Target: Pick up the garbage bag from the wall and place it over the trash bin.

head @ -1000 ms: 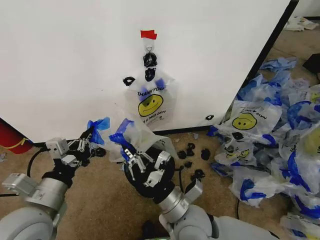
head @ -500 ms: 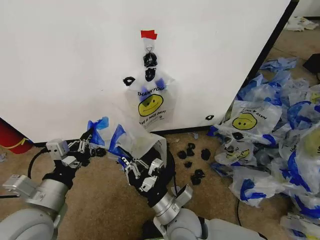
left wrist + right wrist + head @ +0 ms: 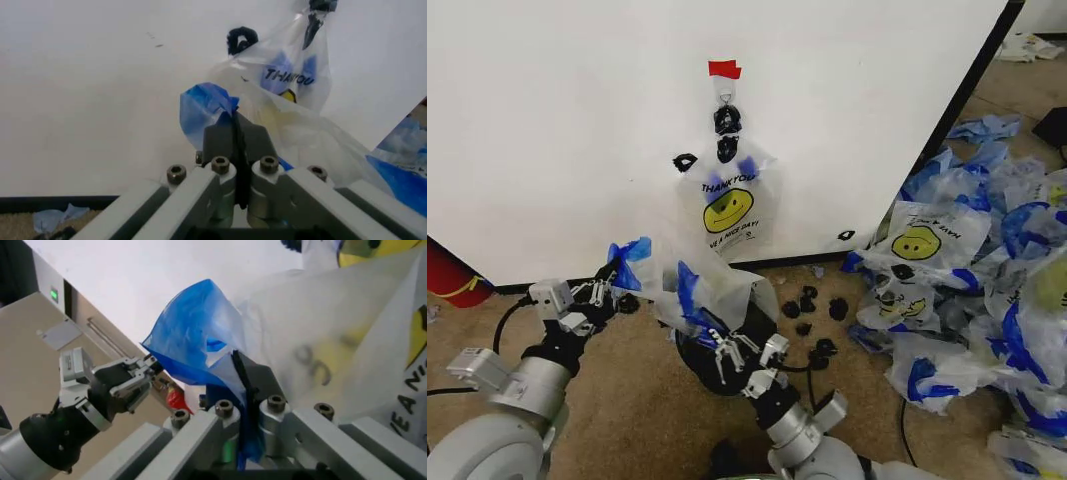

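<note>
**Op:** I have the garbage bag [image 3: 697, 285] stretched between both arms, low in front of the wall [image 3: 557, 120] and right above the trash bin [image 3: 752, 335]; the left gripper [image 3: 610, 280] is clamped on one blue handle, the right gripper [image 3: 710, 335] is clamped on the other, its fingers [image 3: 250, 377] pinching the blue film tight.

**Obs:** And the bin; how much of it can you see?

**Op:** Only part of the black rim past the right gripper; the bag and my own arm cover the rest; so I judge the alignment partly blind.

**Obs:** What worries you most?

**Op:** The film is thin; if I spread the arms too far, a handle could tear or slide out of a pinch; the left wrist view shows only a small bunch of blue in the left gripper [image 3: 235, 145], so that hold looks the weaker one to me.

**Obs:** Anything else?

**Op:** The mouth may not be open enough; if it catches only the near rim, the bag would fold on top instead of going over; pushing down then could tip the bin, since it looks light; there is also a second, identical bag [image 3: 727, 205] on the hook [image 3: 725, 95] just behind, close enough to snag if I lift.
</note>
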Motion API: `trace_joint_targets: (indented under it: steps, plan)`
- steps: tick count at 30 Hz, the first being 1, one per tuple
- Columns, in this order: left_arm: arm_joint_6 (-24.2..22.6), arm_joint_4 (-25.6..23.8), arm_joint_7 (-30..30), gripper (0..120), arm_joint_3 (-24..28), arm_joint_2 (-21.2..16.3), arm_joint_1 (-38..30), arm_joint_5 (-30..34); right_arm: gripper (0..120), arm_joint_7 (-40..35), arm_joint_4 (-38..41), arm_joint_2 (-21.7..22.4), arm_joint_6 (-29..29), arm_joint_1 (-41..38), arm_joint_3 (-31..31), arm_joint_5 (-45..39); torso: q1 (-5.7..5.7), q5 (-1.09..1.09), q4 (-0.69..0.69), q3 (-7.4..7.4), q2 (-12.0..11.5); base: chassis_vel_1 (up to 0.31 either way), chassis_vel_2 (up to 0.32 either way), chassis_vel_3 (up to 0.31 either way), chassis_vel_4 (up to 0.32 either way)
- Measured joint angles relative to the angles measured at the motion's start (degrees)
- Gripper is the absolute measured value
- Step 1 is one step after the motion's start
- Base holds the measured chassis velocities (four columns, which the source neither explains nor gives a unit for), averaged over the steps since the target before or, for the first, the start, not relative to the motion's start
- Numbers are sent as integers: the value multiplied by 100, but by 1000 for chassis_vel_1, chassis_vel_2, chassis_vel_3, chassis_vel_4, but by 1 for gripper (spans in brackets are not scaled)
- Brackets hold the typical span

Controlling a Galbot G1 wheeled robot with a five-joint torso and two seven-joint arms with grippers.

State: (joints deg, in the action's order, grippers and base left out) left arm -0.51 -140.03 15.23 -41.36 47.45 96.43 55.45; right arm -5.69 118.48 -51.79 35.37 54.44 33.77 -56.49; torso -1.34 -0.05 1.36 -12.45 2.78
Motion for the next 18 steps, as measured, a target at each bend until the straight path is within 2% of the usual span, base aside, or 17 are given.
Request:
trace_joint_targets:
  steps: [10, 18]
  plan:
    - [13, -9, -5, 0, -5, -2, 23, -4, 0, 22, -298, -267, 110, 222, 176, 244, 0, -1, 0, 0, 0, 0, 0, 0, 0]
    - [49, 8, -21, 0, 4, 19, 29, -51, 0, 23, -389, -231, 187, 361, 134, 325, 0, -1, 0, 0, 0, 0, 0, 0, 0]
